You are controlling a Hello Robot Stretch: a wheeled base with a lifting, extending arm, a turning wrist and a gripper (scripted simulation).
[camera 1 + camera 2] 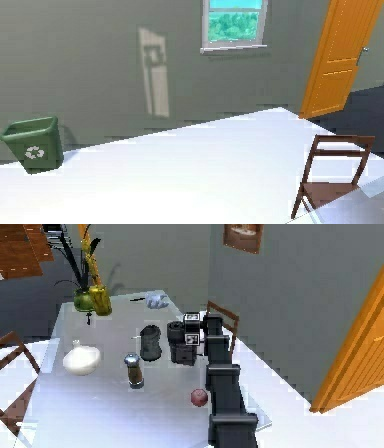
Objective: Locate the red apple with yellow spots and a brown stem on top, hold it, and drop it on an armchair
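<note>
Arm side view: the hand reaches over a white bench; its grip cannot be told. A reddish apple lies nearer, just left of the arm.

A dark jug stands just beside the tool, a shaker and white vase farther left — the tabletop below them lies bare.

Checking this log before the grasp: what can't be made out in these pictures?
Arm side view: whether the hand holds anything; a dark cup stands by it on the table.
Arm side view: the red apple, too small to show spots or stem.
Arm side view: wall picture, cut by the top edge.
Forward view: orange door, cut by the top edge.
</note>
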